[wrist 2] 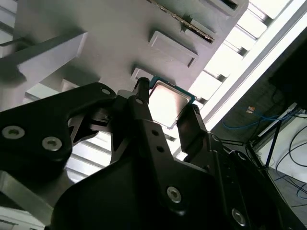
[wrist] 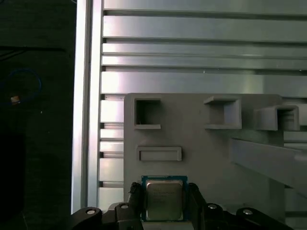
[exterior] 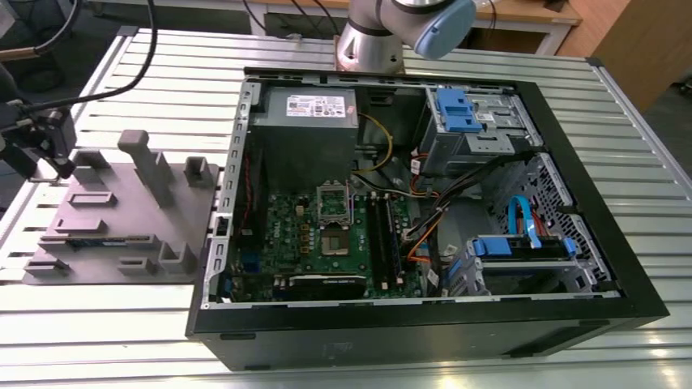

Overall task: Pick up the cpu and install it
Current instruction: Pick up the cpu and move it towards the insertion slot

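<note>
A slatted aluminium bench (exterior: 141,65) spreads beneath the jaws. The open black metal computer case (exterior: 433,324) lies well apart from the jaws. A grey moulded plastic tray (wrist: 201,153) sits directly under the jaws. The black jaws stand a narrow way apart, pressed against opposite edges of the small flat square silvery-grey cpu (wrist: 164,200), gripped between them over the tray. Whether it touches the tray, I cannot tell.

No legible text. The white label (exterior: 313,104) on the power supply (exterior: 308,134) is unreadable; markings on the cpu (wrist: 164,199) lid can't be made out.
</note>
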You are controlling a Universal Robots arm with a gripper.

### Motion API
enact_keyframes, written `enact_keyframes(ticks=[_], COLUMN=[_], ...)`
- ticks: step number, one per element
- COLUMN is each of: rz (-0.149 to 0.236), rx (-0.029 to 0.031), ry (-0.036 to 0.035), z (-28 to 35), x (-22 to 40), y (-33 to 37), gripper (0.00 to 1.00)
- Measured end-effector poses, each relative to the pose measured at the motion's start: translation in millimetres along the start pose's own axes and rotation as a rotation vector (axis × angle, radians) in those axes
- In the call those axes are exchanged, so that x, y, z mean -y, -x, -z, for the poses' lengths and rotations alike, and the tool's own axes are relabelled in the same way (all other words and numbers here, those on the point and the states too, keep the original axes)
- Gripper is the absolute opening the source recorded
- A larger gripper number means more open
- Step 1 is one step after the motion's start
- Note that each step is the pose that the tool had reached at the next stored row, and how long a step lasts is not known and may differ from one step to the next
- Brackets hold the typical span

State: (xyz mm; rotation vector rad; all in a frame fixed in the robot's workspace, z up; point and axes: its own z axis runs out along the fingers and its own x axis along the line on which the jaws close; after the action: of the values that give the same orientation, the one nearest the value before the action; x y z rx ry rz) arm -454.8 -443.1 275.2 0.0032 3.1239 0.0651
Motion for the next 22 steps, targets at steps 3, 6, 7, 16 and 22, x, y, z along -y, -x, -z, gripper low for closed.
enact_keyframes(ticks=[3,6,7,16,22], rz=[0.000,0.000,0.000,0.000,0.000], rx=[-0.0001,0.0000,-0.0001,-0.0001,0.0001], ry=[-0.0001,0.0000,-0.0001,-0.0001,0.0001], z=[12.2,24.0,28.3,69.1,76.9], x=[-0.5,-1.0,-1.2,-3.0,-3.3], y=[0.3,0.7,0.9,2.1,2.3], gripper=[0.48,0.48,0.48,0.48,0.48])
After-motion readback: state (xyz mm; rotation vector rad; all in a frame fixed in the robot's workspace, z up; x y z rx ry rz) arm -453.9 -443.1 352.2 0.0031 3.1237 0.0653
